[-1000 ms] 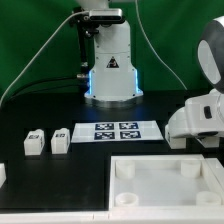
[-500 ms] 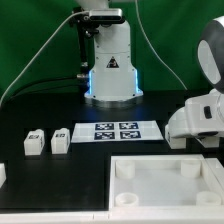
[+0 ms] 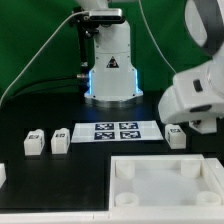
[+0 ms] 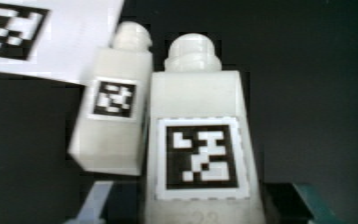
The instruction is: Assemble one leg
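Leg [image 4: 197, 140]: small white tagged plastic peg, framed between the two grey fingers [image 4: 114, 205].
Gripper [image 4: 197, 205]: whether it is pinched or merely flanked cannot be told.

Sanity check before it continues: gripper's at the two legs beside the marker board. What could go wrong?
1. The near leg sits between the fingers of the gripper, but the second leg stands right beside it; a finger could topple it.
2. Finger contact isn't visible in the wrist view; a loose or off-centre grasp might let the leg tilt.
3. The marker board lies close; a dragged leg might catch its edge.
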You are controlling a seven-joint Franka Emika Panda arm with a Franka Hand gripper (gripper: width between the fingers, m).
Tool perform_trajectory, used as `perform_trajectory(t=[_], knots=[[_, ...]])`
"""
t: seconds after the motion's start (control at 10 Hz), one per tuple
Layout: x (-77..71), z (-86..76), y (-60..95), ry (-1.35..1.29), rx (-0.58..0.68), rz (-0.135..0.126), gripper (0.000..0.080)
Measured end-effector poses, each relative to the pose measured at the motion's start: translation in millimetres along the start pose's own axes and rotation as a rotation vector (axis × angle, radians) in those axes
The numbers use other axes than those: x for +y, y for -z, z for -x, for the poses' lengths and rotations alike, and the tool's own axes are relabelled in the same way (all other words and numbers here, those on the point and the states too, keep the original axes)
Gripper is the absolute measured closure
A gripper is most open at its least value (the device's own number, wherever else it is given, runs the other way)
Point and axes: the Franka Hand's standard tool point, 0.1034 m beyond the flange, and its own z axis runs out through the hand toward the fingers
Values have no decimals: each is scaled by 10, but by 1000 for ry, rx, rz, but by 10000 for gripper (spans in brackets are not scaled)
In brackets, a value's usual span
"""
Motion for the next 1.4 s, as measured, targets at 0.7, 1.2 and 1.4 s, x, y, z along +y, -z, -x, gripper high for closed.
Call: perform_trajectory(t=[0.7,1.2,1.4], knots=[[148,98,642,-22,689,14,508],[707,-318,1721,80,1187,88,508],[746,-310,1684,81,1373,109,508]])
